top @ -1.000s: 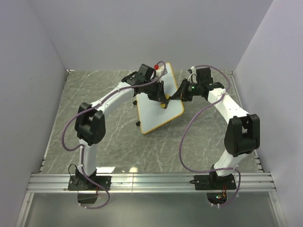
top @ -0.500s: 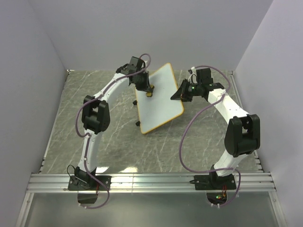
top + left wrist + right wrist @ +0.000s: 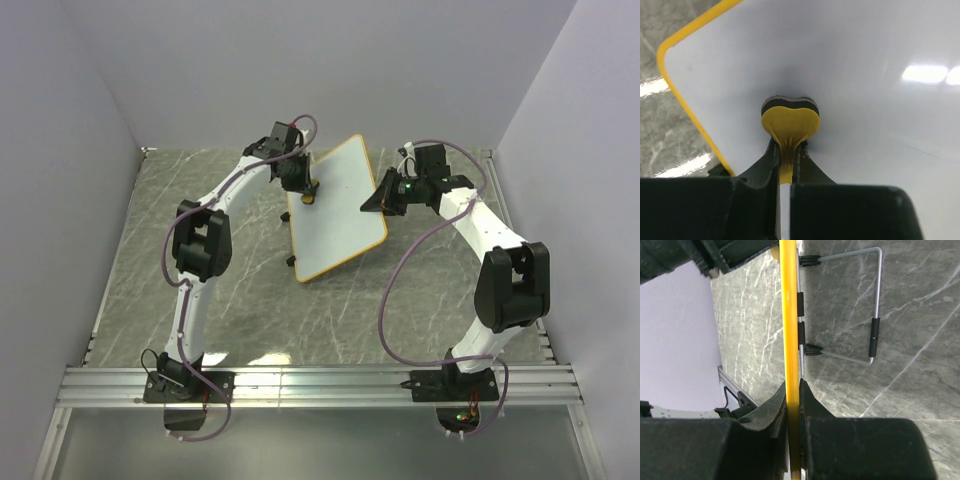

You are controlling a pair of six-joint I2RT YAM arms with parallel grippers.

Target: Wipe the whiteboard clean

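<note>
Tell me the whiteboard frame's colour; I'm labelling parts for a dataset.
The whiteboard has an orange-yellow frame, clearest in the left wrist view.

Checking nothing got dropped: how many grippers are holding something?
2. The left gripper pinches the yellow eraser against the whiteboard; the right gripper clamps the whiteboard's orange-yellow frame edge-on. Neither grip is hidden.

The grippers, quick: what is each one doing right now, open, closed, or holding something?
The left gripper is shut on the yellow eraser, held against the whiteboard.
The right gripper is shut on the whiteboard's yellow edge.
</note>
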